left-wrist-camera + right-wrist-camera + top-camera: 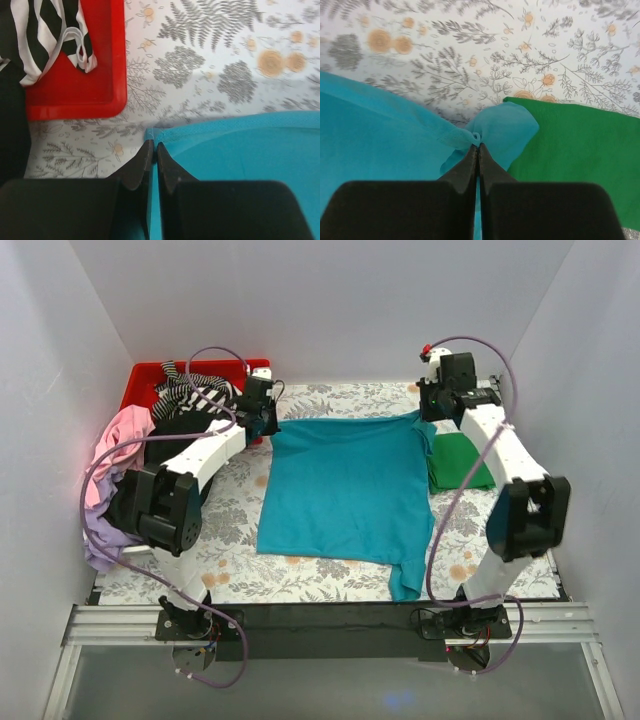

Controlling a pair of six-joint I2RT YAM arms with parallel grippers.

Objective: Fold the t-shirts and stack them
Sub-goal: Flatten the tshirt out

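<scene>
- Top view: the teal t-shirt lies spread across the middle of the tabletop. Both my arms reach out to its far edge, elbows raised. My left end effector is at the far-left corner and my right end effector at the far-right one. The green t-shirt lies just right of the teal one as a compact pad, so I judge it already folded. The striped t-shirt, pink t-shirt and lilac t-shirt are heaped in and beside the red bin, unfolded. Most of the task remains.
- Left wrist view: my left end effector has its fingers pressed together on the teal t-shirt's corner hem, well above the tabletop. The red bin is near.
- Right wrist view: my right end effector pinches a bunched bit of teal cloth that overlaps the green t-shirt's edge.
</scene>
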